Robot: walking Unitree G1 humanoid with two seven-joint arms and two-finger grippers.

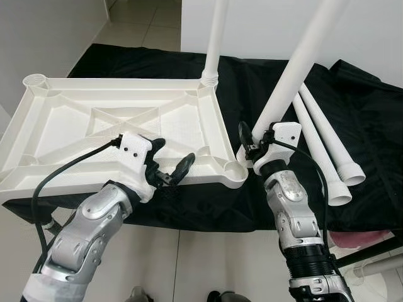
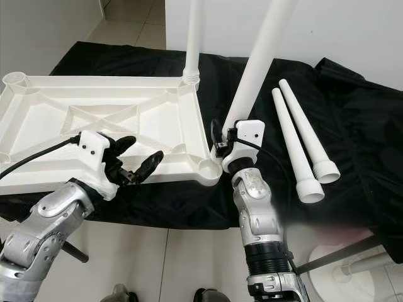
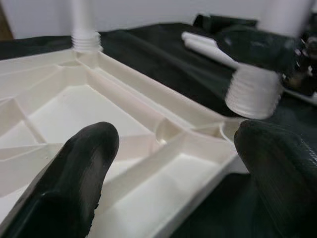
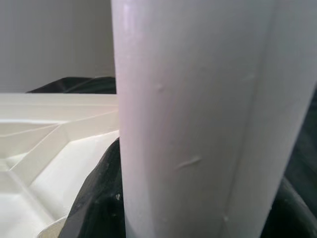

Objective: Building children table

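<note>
Fitting the second leg [image 1: 296, 69]: the right hand [image 1: 255, 146] pinches it, tilted, just above the upturned tabletop's [image 1: 119, 126] near corner socket [image 1: 236, 168]; it needs righting and screwing in. Left hand [image 1: 170, 167] hovers spread.

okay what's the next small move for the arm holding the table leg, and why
Probably ease the right gripper left so the white leg centres over the empty corner socket of the tabletop, then lower it. The left wrist view shows the leg's threaded end hanging just above and beside that socket, not yet in.
</note>
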